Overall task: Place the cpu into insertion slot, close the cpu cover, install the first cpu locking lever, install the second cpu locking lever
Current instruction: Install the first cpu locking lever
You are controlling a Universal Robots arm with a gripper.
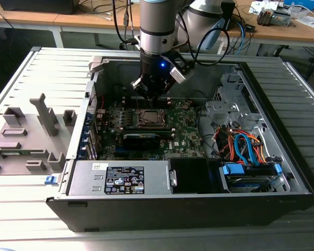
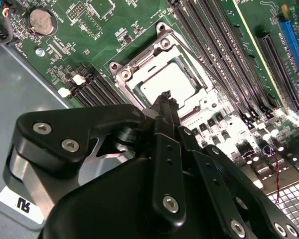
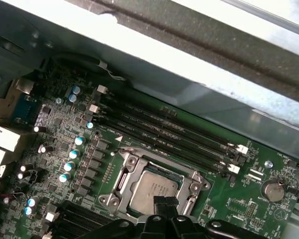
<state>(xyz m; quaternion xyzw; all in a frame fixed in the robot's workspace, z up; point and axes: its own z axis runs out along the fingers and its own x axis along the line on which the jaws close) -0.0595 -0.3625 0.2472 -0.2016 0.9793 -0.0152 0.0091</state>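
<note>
Silver cpu (image 3: 154, 188) lies flat inside the insertion slot (image 3: 120, 178).

The cpu (image 2: 169, 83) in insertion slot (image 2: 133, 79)

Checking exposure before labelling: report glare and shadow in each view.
Second wrist view: the cpu glares pale white. First wrist view: the case wall is washed out, the cpu evenly lit. Exterior view: the motherboard lies dim beneath the arm.
</note>
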